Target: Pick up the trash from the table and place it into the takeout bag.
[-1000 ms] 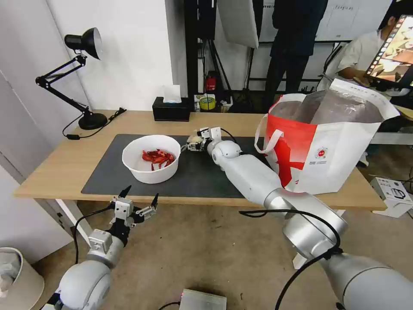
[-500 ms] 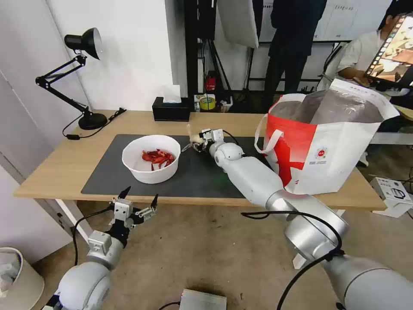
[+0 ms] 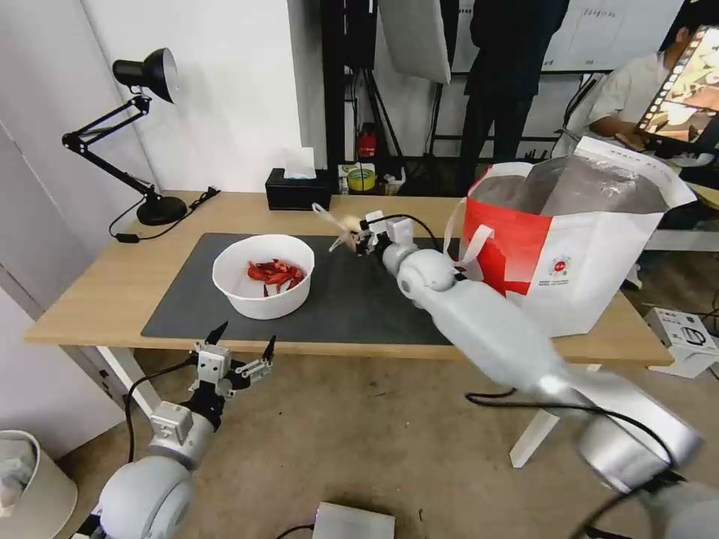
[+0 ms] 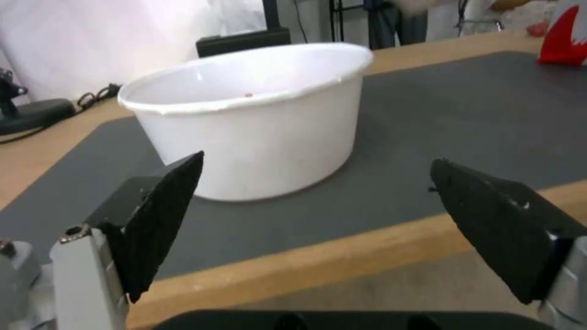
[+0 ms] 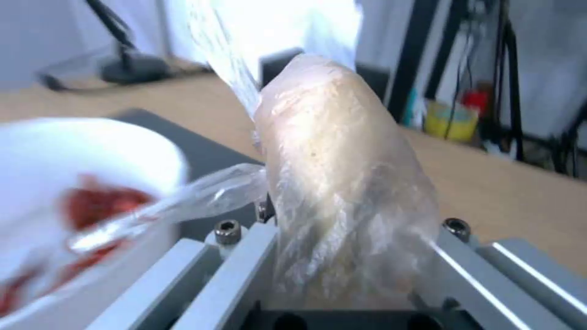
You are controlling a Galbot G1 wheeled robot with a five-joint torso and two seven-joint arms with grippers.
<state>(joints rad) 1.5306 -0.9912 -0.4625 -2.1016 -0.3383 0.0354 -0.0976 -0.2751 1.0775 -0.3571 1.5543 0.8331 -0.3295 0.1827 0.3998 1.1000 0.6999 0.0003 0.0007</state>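
Head view: right gripper (image 3: 358,238), arm stretched over the far part of the mat, clenched on the small bag (image 3: 341,224) clear of the mat, likely for carrying to the takeout bag (image 3: 569,247). Left wrist view: left gripper (image 4: 318,215) held open just off the near edge, above table height, facing the bowl (image 4: 251,119). Right wrist view: bag (image 5: 342,183) pinched between the jaws.

**Bright even room light, motion blur on right arm**

Head view bright, soft, few hard shadows; wide-angle bend at the edges. Right gripper (image 3: 365,238) and its arm smeared by motion, the small clear bag (image 3: 335,222) just ahead of it blurred too. Left gripper (image 3: 241,346) sharp. Faint shadow under the white bowl (image 3: 263,275). Right wrist view: bag (image 5: 342,183) glares, backlit by a blown-out white background; the bowl beside it (image 5: 80,215) out of focus. Left wrist view soft, background beyond the bowl (image 4: 257,119) overexposed.
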